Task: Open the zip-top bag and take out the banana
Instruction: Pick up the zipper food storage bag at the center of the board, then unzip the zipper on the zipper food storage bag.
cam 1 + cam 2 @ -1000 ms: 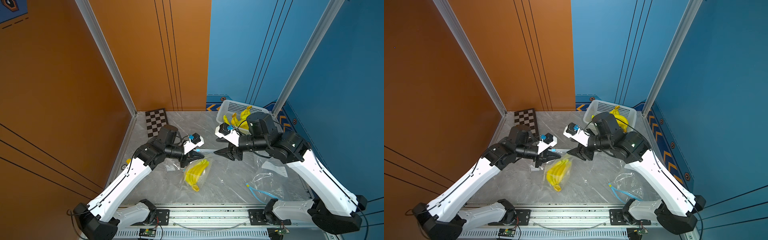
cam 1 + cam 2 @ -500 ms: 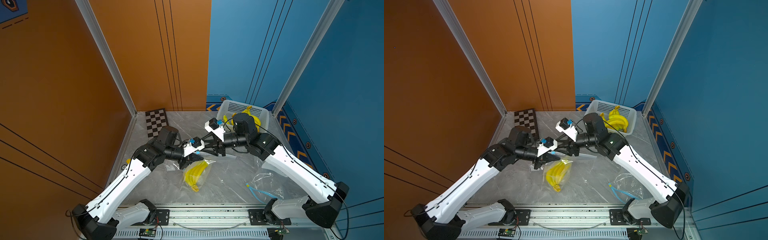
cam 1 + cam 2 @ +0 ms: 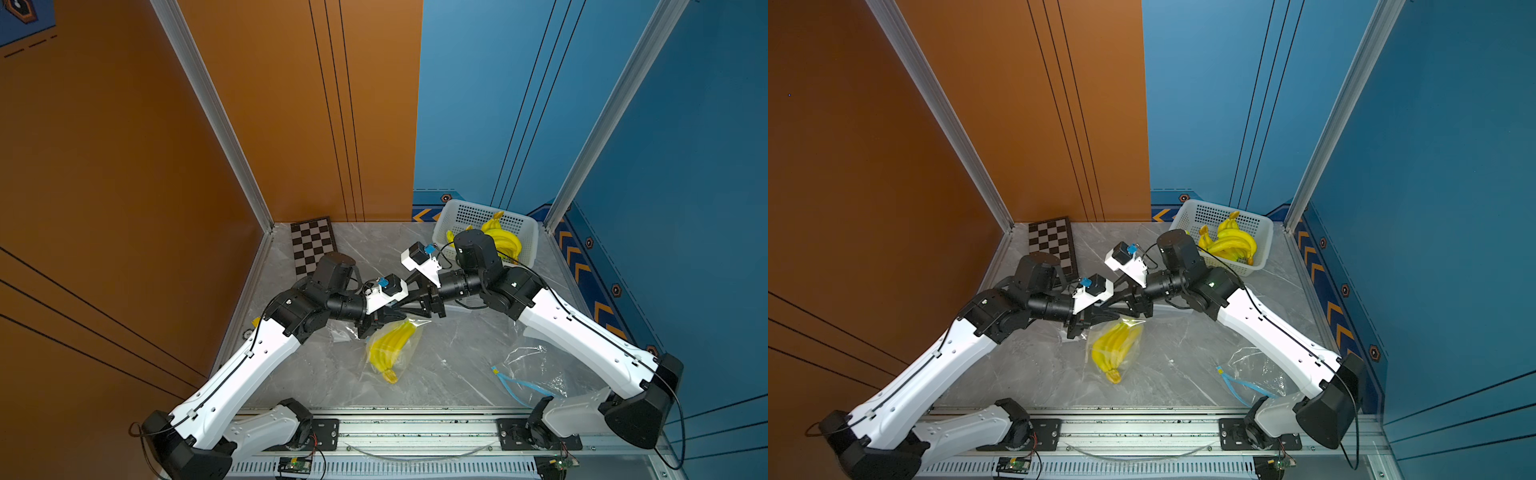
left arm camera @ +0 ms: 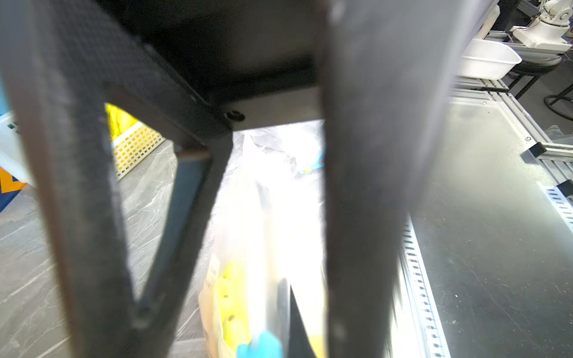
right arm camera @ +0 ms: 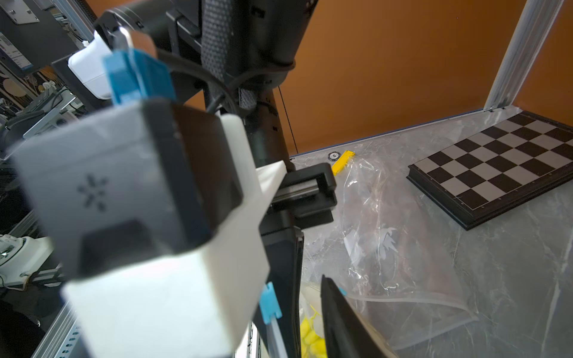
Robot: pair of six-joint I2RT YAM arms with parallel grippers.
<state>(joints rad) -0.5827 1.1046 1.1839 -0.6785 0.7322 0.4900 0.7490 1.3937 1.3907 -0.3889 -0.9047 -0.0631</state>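
My left gripper has its tips pressed together on the top edge of the zip-top bag, beside the blue slider. My right gripper noses in just beside them at the same edge; I cannot tell whether its tips are apart or pinching.

The banana is sealed inside the bag, which trails down onto the table. I judge this the opening step. Next, my right tips must catch the slider or the free lip and draw it away.

Both forearms reach inward, raised, wrists almost meeting.

The left tool blocks the bag (right tool alongside).
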